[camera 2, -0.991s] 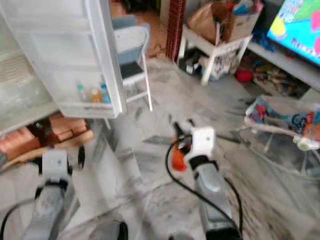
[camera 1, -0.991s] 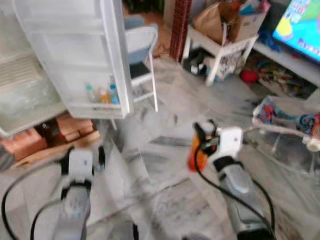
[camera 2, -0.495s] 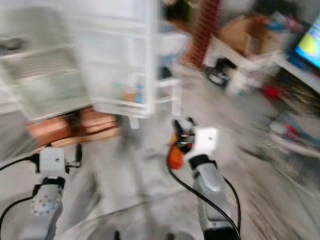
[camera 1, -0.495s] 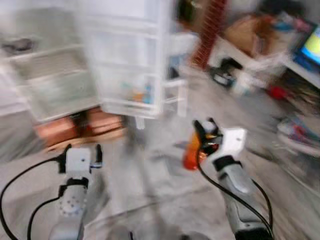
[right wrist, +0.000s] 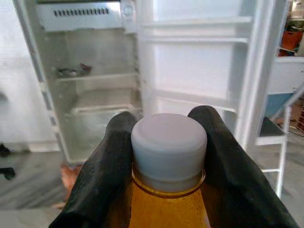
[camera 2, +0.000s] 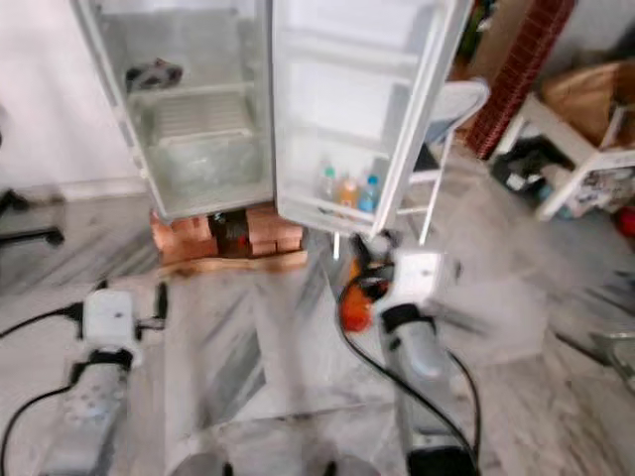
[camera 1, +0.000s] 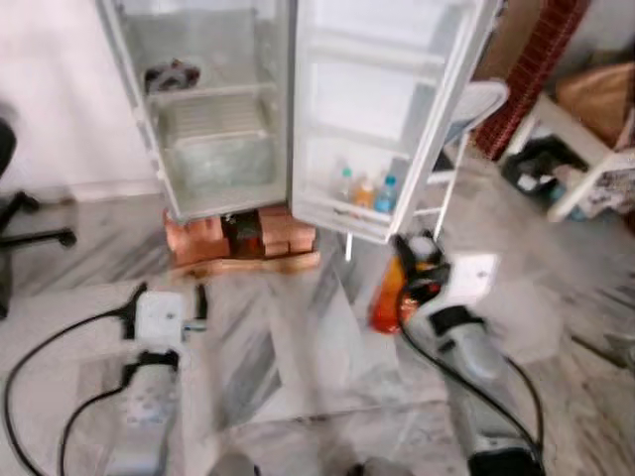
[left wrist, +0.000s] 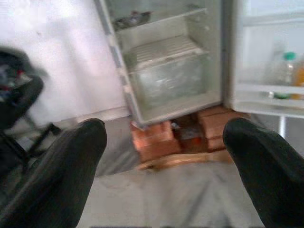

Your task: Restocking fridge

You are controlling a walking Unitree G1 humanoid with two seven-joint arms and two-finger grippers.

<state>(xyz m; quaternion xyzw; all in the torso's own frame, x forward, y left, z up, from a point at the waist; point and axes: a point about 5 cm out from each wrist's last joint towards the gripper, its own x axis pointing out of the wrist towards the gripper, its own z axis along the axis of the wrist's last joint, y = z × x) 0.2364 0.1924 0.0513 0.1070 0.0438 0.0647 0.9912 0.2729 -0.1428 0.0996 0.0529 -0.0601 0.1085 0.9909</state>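
Observation:
The small white fridge (camera 1: pixel 208 149) stands open ahead, and its door (camera 1: pixel 387 109) is swung out to the right. Three small bottles (camera 1: pixel 362 190) sit in the door's lowest shelf. A dark item (camera 1: pixel 171 74) lies on an upper shelf inside. My right gripper (camera 1: pixel 412 273) is shut on an orange bottle (camera 1: pixel 385 297) with a white cap (right wrist: pixel 168 147), held upright low in front of the door. My left gripper (left wrist: pixel 166 156) is open and empty, held out toward the fridge's base; it also shows at lower left in the head view (camera 1: pixel 164 297).
The fridge rests on red bricks (camera 1: pixel 243 238) and a wooden board. A folding chair (camera 1: pixel 466 109) stands behind the door. An office chair base (camera 1: pixel 30 223) is at far left, and a white table (camera 1: pixel 585 149) with a paper bag at far right. The floor is grey marble.
The whole view has swung left, so the fridge now faces me at the centre. Both arms have moved with the view, and the orange bottle is still gripped.

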